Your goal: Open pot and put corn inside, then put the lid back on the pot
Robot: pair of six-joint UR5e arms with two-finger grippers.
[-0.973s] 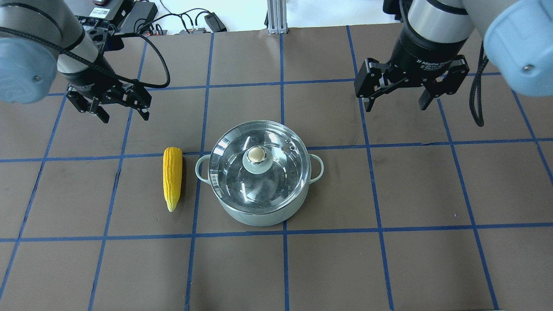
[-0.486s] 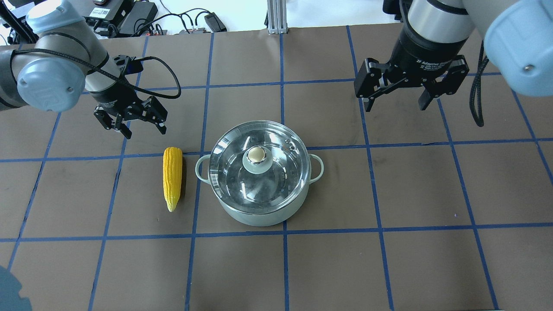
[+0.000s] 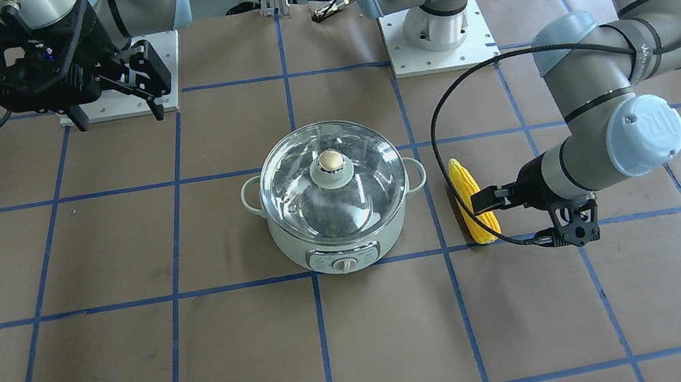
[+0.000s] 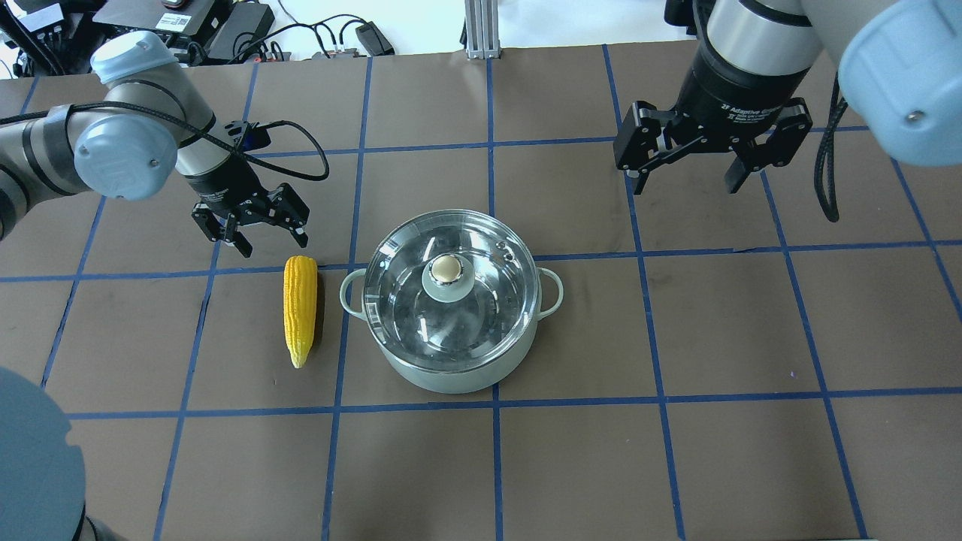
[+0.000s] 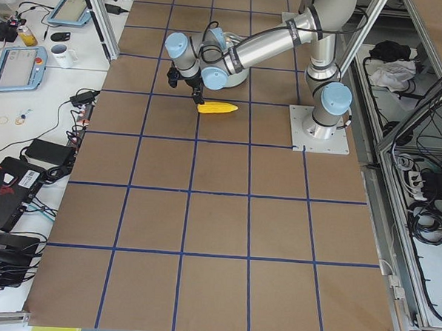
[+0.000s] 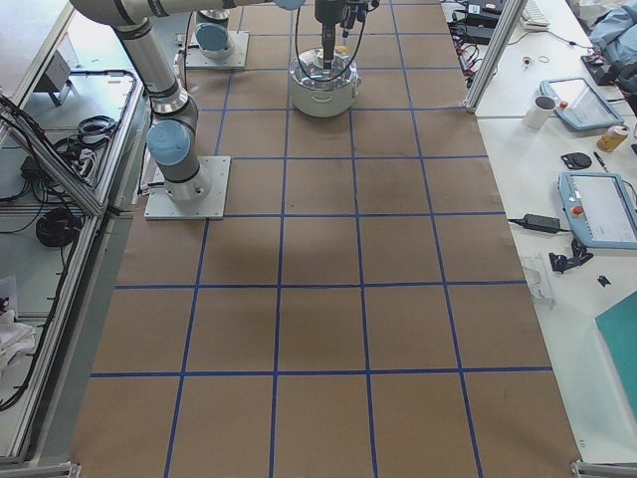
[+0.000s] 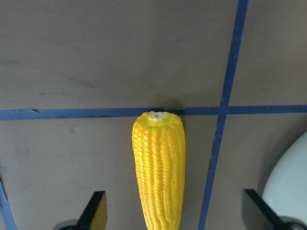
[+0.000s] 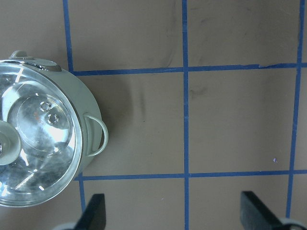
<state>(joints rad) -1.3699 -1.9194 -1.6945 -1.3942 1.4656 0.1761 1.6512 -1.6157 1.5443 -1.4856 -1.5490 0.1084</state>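
Overhead and front views face each other, both steep — sharing the pot (image 4: 451,382); wrist cameras close, downward.

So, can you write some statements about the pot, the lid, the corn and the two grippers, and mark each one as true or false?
1. The lid sits on the pot. True.
2. The corn lies beside the pot, apart from it. True.
3. The left gripper is shut on the corn. False: its fingers are open and grip nothing.
4. The right gripper holds the lid's knob. False: it is open, away from the pot.
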